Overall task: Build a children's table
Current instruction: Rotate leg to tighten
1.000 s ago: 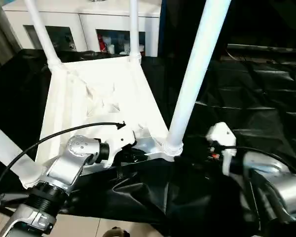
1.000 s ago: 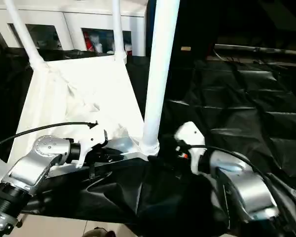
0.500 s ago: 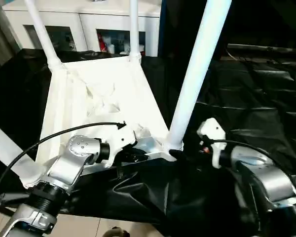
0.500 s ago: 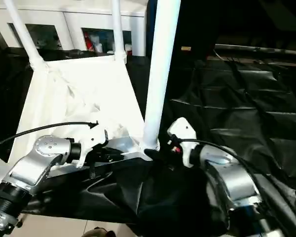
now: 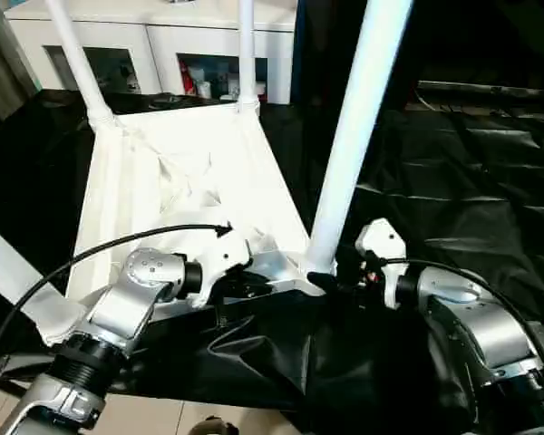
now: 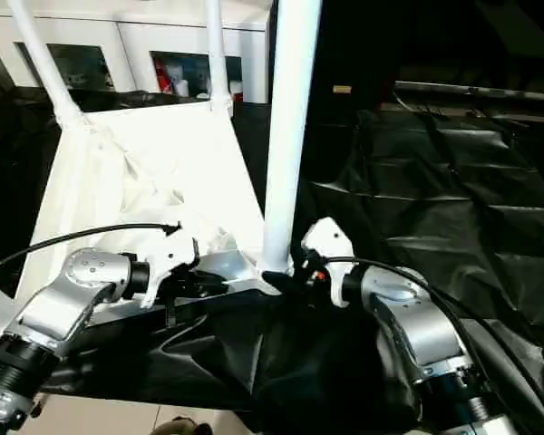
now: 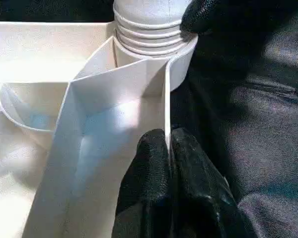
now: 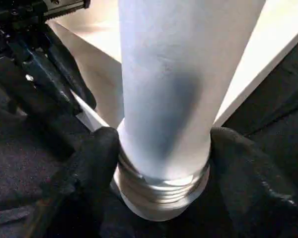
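Note:
The children's table lies upside down on a black cloth, its ribbed white top (image 5: 181,172) facing up. Legs stand in the far-left (image 5: 77,63) and far-right (image 5: 246,54) sockets, and another (image 5: 9,272) slants at the near left. The near-right leg (image 5: 349,154) rises from its corner socket (image 7: 149,44), with threads showing at its base. My left gripper (image 7: 168,144) is shut, pinching the thin rim wall of the top just beside that socket. My right gripper (image 8: 164,148) sits around the leg's base, one finger (image 8: 97,153) pressed on each side just above the threads.
A white cabinet (image 5: 163,45) with glass-fronted shelves stands behind the table. Crumpled black cloth (image 5: 453,181) covers the surface to the right and front. Pale floor (image 5: 163,417) shows below the cloth's near edge. The left arm's black cable (image 5: 118,246) arcs over the top.
My right gripper has moved left to the base of the near-right leg and its fingers have come together onto it. The left gripper has held still on the rim.

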Controlling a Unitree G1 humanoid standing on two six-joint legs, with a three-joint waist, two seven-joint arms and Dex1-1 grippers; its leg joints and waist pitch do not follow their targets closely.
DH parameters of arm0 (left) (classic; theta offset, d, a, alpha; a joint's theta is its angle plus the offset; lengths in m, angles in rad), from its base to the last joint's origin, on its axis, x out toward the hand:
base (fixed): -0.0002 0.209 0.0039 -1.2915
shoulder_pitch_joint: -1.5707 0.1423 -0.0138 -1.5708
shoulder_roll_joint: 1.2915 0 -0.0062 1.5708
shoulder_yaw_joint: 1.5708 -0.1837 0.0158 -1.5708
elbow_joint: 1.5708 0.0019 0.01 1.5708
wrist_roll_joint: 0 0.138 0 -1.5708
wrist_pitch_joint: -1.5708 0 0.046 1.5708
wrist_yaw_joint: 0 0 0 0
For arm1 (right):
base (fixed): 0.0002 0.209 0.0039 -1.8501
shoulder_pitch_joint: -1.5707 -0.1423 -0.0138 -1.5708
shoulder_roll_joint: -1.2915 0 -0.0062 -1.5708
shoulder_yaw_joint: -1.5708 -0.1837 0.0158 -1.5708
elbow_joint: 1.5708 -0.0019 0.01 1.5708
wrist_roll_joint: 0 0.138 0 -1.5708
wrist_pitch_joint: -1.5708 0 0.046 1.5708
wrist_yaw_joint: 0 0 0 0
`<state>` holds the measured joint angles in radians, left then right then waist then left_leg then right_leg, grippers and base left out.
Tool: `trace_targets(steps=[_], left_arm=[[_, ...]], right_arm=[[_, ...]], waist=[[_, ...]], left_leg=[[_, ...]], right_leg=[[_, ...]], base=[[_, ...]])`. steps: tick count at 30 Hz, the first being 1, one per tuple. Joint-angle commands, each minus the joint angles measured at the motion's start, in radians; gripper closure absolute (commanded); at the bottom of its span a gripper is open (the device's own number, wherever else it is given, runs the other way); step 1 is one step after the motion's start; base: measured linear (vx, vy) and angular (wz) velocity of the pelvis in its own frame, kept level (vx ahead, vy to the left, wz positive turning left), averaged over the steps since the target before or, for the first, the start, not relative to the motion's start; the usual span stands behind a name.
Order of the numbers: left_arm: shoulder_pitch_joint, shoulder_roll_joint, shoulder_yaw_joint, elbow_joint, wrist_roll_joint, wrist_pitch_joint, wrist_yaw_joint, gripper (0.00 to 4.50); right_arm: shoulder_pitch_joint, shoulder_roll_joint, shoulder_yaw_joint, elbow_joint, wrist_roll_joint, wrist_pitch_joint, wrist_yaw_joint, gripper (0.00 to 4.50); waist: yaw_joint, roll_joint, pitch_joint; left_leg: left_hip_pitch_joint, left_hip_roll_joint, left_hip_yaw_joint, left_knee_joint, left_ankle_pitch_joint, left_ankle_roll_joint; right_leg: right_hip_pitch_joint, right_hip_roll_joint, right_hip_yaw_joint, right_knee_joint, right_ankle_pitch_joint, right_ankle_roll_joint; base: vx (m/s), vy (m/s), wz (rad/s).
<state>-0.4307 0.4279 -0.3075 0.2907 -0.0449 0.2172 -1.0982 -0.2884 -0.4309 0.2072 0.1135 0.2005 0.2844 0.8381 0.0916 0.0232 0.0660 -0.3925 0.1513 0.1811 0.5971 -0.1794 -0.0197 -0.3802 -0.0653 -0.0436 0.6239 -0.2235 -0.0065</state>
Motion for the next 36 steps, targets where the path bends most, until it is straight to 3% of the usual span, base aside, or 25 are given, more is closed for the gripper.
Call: trace_targets(steps=[1,7,9,10,12,14,16,19,21,22,25,26,28,31,36], left_arm=[[0.008,-0.011,-0.026,0.01,0.001,-0.002,-0.01,4.5],[0.006,-0.02,-0.015,0.013,-0.001,0.004,0.009,4.5],[-0.011,-0.046,-0.006,0.041,0.021,0.013,0.076,4.5],[-0.046,-0.096,0.004,0.1,0.057,0.037,0.188,4.5],[-0.067,-0.132,0.01,0.135,0.067,0.046,0.242,4.5],[-0.092,-0.174,0.014,0.169,0.071,0.058,0.293,4.5],[-0.132,-0.235,0.018,0.224,0.089,0.08,0.384,4.5],[-0.187,-0.314,0.036,0.303,0.105,0.108,0.52,4.5],[-0.232,-0.372,0.047,0.366,0.111,0.113,0.599,4.5],[-0.252,-0.393,0.049,0.396,0.12,0.105,0.626,4.5],[-0.278,-0.409,0.044,0.431,0.133,0.079,0.623,4.5],[-0.28,-0.407,0.043,0.433,0.134,0.072,0.616,4.5],[-0.284,-0.395,0.031,0.44,0.137,0.049,0.586,4.5],[-0.277,-0.378,0.023,0.432,0.139,0.038,0.561,4.5],[-0.267,-0.334,0.022,0.423,0.133,0.038,0.511,4.5]], right_arm=[[-0.015,0.002,0.01,0.021,-0.009,-0.01,0.002,1.78],[-0.01,0.016,0.0,0.029,-0.017,-0.018,-0.01,1.82],[-0.004,0.046,-0.026,0.058,-0.03,-0.028,-0.087,1.82],[-0.005,0.104,-0.071,0.12,-0.044,-0.034,-0.218,1.83],[-0.007,0.141,-0.099,0.157,-0.048,-0.033,-0.298,1.83],[-0.017,0.181,-0.135,0.201,-0.055,-0.027,-0.405,1.83],[-0.034,0.231,-0.177,0.255,-0.057,-0.016,-0.526,1.83],[-0.064,0.284,-0.194,0.303,-0.079,-0.013,-0.647,1.83],[-0.095,0.332,-0.188,0.33,-0.098,-0.03,-0.711,1.83],[-0.108,0.355,-0.174,0.34,-0.104,-0.048,-0.706,1.83],[-0.118,0.393,-0.155,0.327,-0.086,-0.082,-0.656,1.83],[-0.118,0.402,-0.159,0.32,-0.07,-0.088,-0.645,1.27],[-0.12,0.405,-0.16,0.317,-0.061,-0.097,-0.645,1.13],[-0.115,0.389,-0.159,0.303,-0.054,-0.094,-0.619,0.88],[-0.097,0.328,-0.165,0.225,-0.055,-0.074,-0.544,0.56]], waist=[[-0.004,-0.012,-0.058],[-0.005,-0.014,-0.058],[-0.005,-0.014,-0.056],[-0.007,-0.015,-0.053],[-0.009,-0.017,-0.051],[-0.009,-0.017,-0.047],[-0.011,-0.016,-0.046],[-0.007,-0.009,-0.048],[-0.012,-0.01,-0.046],[-0.011,-0.012,-0.051],[-0.008,-0.011,-0.055],[-0.008,-0.007,-0.058],[-0.008,-0.009,-0.057],[-0.015,-0.014,-0.055],[-0.016,-0.014,-0.056]], left_leg=[[0.025,0.086,-0.032,-0.078,-0.183,0.051],[0.025,0.086,-0.031,-0.078,-0.182,0.055],[0.025,0.085,-0.031,-0.078,-0.183,0.051],[0.026,0.084,-0.031,-0.08,-0.205,0.039],[0.032,0.081,-0.032,-0.081,-0.246,0.014],[0.032,0.082,-0.036,-0.085,-0.273,-0.004],[0.038,0.08,-0.034,-0.087,-0.303,-0.014],[0.045,0.082,-0.036,-0.087,-0.318,-0.03],[0.045,0.078,-0.036,-0.09,-0.345,-0.043],[0.04,0.079,-0.037,-0.092,-0.328,-0.041],[0.036,0.082,-0.03,-0.092,-0.282,-0.01],[0.033,0.084,-0.031,-0.094,-0.259,-0.001],[0.032,0.084,-0.029,-0.094,-0.252,0.012],[0.021,0.082,-0.031,-0.096,-0.262,0.025],[0.025,0.084,-0.027,-0.094,-0.238,0.035]], right_leg=[[0.03,-0.096,0.051,-0.077,-0.114,-0.238],[0.03,-0.096,0.051,-0.077,-0.116,-0.239],[0.027,-0.096,0.052,-0.078,-0.127,-0.239],[0.025,-0.096,0.052,-0.083,-0.169,-0.233],[0.021,-0.101,0.054,-0.093,-0.255,-0.224],[0.019,-0.101,0.054,-0.101,-0.338,-0.188],[0.01,-0.099,0.057,-0.107,-0.374,-0.173],[0.007,-0.098,0.057,-0.109,-0.35,-0.172],[0.005,-0.095,0.056,-0.111,-0.355,-0.17],[0.013,-0.099,0.055,-0.106,-0.332,-0.162],[0.017,-0.1,0.052,-0.103,-0.236,-0.166],[0.023,-0.099,0.048,-0.099,-0.201,-0.173],[0.022,-0.1,0.049,-0.1,-0.172,-0.182],[0.031,-0.106,0.049,-0.103,-0.218,-0.173],[0.026,-0.103,0.049,-0.105,-0.208,-0.184]], base=[[0.0,0.0,0.0],[0.0,0.0,0.0],[0.0,0.0,0.0],[0.0,0.0,0.0],[0.0,0.0,0.0],[0.0,0.0,0.0],[0.0,0.0,0.0],[0.0,0.0,0.0],[0.0,0.0,0.0],[0.0,0.0,0.0],[0.0,0.0,0.0],[0.0,0.0,0.0],[0.0,0.0,0.0],[0.0,0.0,0.0],[0.0,0.0,0.0]])
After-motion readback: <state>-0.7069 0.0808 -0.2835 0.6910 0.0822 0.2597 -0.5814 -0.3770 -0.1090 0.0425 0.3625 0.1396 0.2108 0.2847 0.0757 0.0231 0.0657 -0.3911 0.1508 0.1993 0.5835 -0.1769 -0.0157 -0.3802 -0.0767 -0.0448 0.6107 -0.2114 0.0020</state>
